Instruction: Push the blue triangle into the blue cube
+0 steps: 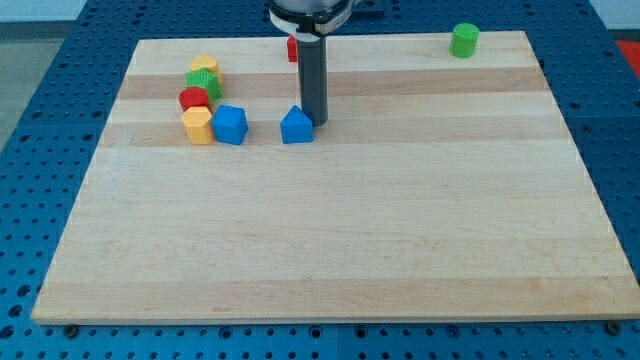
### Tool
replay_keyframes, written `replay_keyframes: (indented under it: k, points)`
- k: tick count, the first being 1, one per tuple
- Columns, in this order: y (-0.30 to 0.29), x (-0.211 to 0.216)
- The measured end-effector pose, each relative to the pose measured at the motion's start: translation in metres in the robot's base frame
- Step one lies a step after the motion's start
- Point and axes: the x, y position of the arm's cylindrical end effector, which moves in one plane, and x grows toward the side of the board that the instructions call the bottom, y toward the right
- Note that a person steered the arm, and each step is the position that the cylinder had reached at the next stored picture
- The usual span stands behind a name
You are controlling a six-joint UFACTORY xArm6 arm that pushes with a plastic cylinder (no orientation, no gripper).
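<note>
The blue triangle (296,127) lies on the wooden board (330,230) left of centre, in the upper part of the view. The blue cube (230,125) sits a short way to its left, with a gap between them. My tip (316,123) rests on the board just right of the blue triangle, touching or nearly touching its right side. The dark rod rises straight up from there to the view's top.
A cluster stands left of the blue cube: a yellow block (198,126), a red block (194,98), a green block (205,82) and another yellow block (204,66). A red block (292,48) is partly hidden behind the rod. A green cylinder (464,40) stands at the top right.
</note>
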Motion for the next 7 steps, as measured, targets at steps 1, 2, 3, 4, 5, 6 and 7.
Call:
replay_keyframes:
  k: [1,2,3,4,5,6,7]
  points:
    - [0.007,0.016]
    - [0.025,0.028]
    - [0.028,0.039]
    - [0.024,0.039]
    - [0.007,0.033]
    - [-0.004,0.033]
    - [-0.018,0.033]
